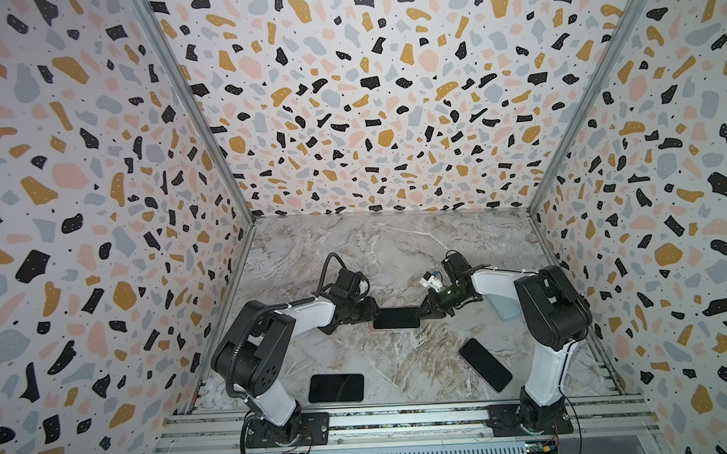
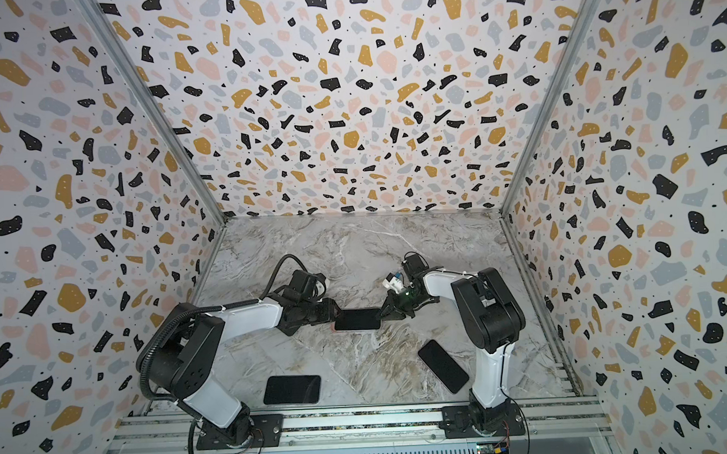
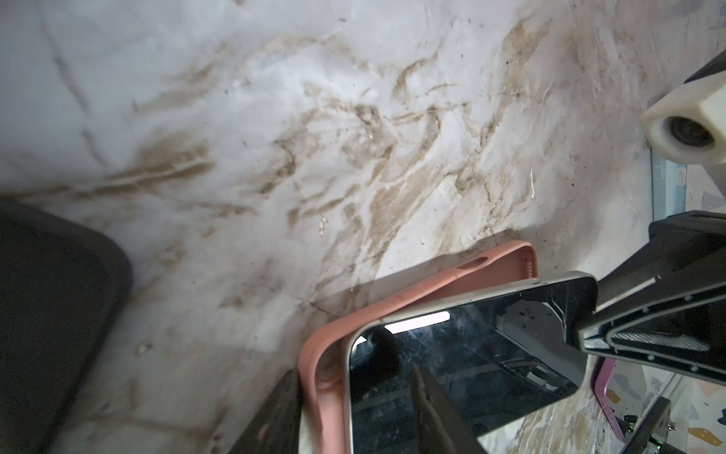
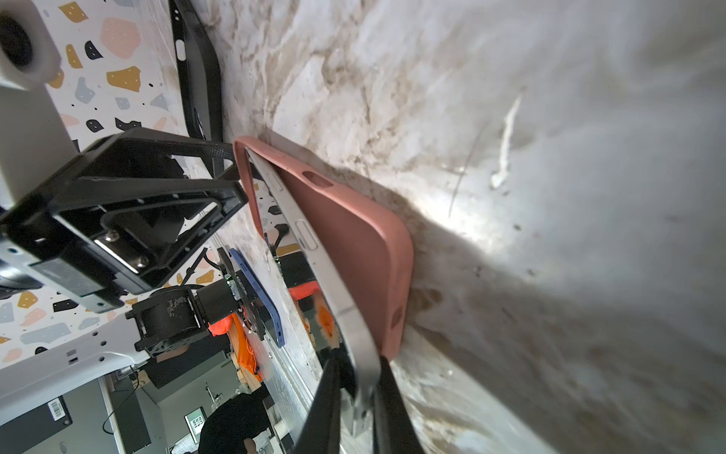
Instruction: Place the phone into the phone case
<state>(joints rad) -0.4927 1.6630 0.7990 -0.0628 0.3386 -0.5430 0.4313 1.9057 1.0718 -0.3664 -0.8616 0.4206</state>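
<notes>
Robot lab test cell (enclosed): terrazzo-print walls (image 1: 82, 204), alu rail (image 1: 402, 420), marble-look tabletop (image 1: 375, 244).

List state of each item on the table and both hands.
phone: tilted, one end in case, other end raised.
pink case: flat on table, phone not seated.
left hand: part open at case's end.
right hand: shut on phone's raised end.
black phone: lying flat, untouched.
</notes>
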